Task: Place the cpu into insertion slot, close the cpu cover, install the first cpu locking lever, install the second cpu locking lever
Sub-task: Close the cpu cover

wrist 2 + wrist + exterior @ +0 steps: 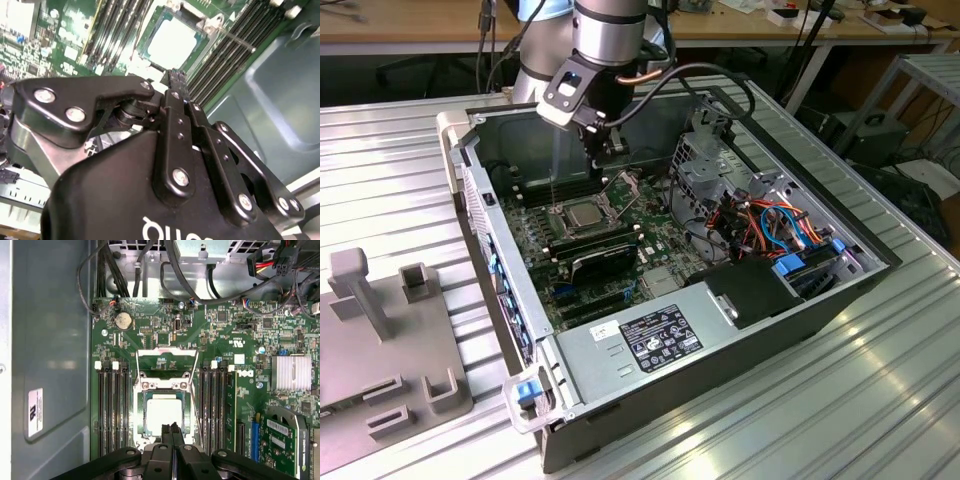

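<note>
Silver-grey cpu [164,412] lies flat inside the insertion slot [142,410], as you can see, while the cpu cover [167,352] stands open just beyond the slot. Your pincer [172,432] is pressed together on nothing, poised over the slot's edge opposite the cover. Dip too low and its tips may nudge the chip askew; the cover could then jam.

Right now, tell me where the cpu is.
In the first wrist view the cpu sits in the slot, between the two banks of memory slots, with the end effector over one edge.
</note>
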Robot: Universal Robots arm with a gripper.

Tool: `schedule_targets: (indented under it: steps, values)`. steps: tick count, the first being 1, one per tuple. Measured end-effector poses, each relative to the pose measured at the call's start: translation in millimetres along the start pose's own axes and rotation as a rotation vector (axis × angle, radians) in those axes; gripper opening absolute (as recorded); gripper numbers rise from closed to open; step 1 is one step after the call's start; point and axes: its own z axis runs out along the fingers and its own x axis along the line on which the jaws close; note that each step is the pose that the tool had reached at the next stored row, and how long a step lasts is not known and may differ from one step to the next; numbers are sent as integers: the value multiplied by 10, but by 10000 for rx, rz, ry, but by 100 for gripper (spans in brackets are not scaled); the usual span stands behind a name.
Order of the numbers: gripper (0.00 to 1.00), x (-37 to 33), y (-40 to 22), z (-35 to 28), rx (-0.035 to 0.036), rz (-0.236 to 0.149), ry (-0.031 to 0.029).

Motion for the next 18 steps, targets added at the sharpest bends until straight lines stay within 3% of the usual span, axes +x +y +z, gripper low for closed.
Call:
schedule_targets:
  steps: [2,5,18]
  values:
    - [11,0,62,5,-1,-1,2]
    - [11,-1,292,23,-1,-2,2]
    - [11,0,314,25,-1,-2,2]
